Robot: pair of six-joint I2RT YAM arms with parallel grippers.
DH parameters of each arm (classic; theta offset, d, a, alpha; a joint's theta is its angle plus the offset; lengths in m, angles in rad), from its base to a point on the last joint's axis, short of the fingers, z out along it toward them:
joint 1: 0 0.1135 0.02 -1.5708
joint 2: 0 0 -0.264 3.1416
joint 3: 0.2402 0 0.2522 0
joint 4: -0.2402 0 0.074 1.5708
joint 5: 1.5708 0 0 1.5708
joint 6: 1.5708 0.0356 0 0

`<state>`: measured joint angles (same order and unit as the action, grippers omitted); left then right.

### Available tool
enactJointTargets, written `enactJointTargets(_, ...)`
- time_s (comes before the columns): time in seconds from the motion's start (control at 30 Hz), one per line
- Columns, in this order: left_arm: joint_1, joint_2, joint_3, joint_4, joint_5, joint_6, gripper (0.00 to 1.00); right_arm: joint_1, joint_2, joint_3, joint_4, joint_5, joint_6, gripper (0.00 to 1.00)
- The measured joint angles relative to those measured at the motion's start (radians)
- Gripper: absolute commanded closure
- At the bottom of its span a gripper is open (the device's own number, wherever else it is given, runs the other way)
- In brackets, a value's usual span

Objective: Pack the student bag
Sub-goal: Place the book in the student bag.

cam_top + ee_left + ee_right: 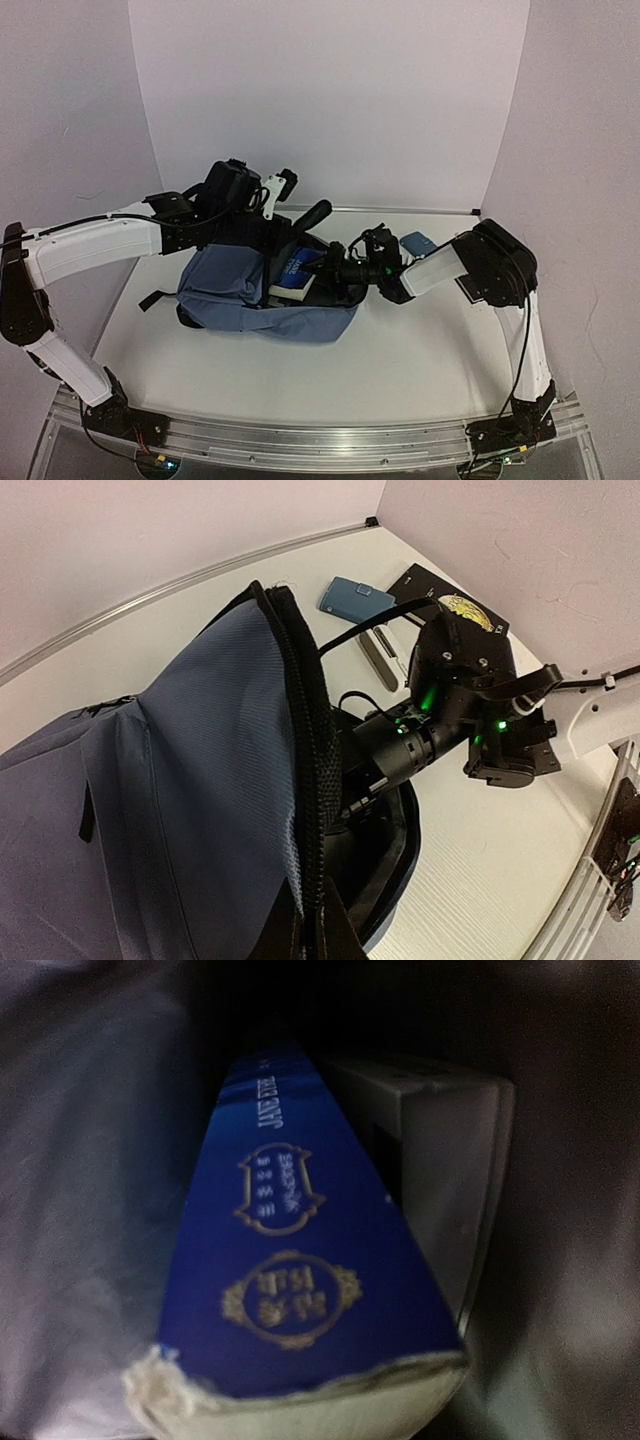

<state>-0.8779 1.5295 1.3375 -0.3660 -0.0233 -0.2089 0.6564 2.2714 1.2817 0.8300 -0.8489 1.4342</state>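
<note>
Left wrist: right arm [590, 715] plugs the student bag [180, 780]; blue case [357, 598] beyond.

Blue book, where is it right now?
In the top view the blue book sits in the open student bag, mid-table, just left of the right gripper; the right wrist view shows a grey book beside it.

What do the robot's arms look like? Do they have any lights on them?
The left arm and the right arm are both made of smooth white tube sections joined by chunky black joints. Thin black cables run along them. Little green lights glow on the right arm's black wrist.
</note>
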Motion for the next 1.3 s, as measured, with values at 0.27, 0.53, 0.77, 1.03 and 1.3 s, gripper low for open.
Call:
enactJointTargets(0.27, 0.0, 0.0, 0.0, 0.0, 0.024, 0.0, 1.0, 0.022, 0.042, 0.111, -0.095, 0.045, -0.042, 0.8)
enactJointTargets(0.53, 0.0, 0.0, 0.0, 0.0, 0.021, 0.0, 1.0, 0.026, 0.023, 0.126, -0.254, 0.113, -0.147, 0.36)
enactJointTargets(0.77, 0.0, 0.0, 0.0, 0.0, 0.022, -0.001, 1.0, -0.005, -0.14, 0.043, -0.4, 0.15, -0.253, 0.33)
enactJointTargets(1.03, 0.0, 0.0, 0.0, 0.0, 0.012, 0.0, 1.0, -0.016, -0.217, 0.004, -0.46, 0.16, -0.309, 0.4)
enactJointTargets(1.3, 0.0, 0.0, 0.0, 0.0, 0.02, -0.001, 1.0, -0.008, -0.206, -0.012, -0.519, 0.173, -0.329, 0.58)
